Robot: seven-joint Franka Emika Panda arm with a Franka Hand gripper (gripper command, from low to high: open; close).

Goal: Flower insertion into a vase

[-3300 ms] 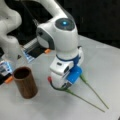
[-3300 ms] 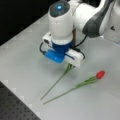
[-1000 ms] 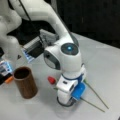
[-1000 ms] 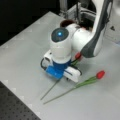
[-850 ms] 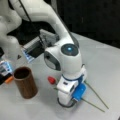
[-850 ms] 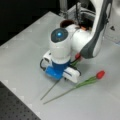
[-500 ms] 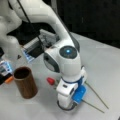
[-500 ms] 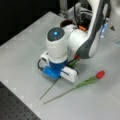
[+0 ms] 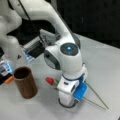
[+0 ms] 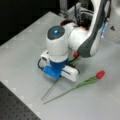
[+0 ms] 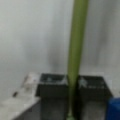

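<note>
Gripper (image 11: 72, 86) down at the grey table (image 10: 22, 50), fingers (image 11: 51, 87) pinched on a flower stem (image 11: 76, 45) mid-length; likely light, thin, bendable, best held gently there. Second flower (image 10: 82, 83) lying beside. Vase (image 9: 25, 82) upright, apart, toward a front view's left, still without flowers

LIGHT: even, bright on grey table (image 9: 105, 62), dark bkgd at top of both front views | SHADOWS: soft, faint – under arm | GLARE: mild on white arm shell | BLUR: all views soft; wrist view worst – green stem (image 11: 76, 50) out of focus
</note>
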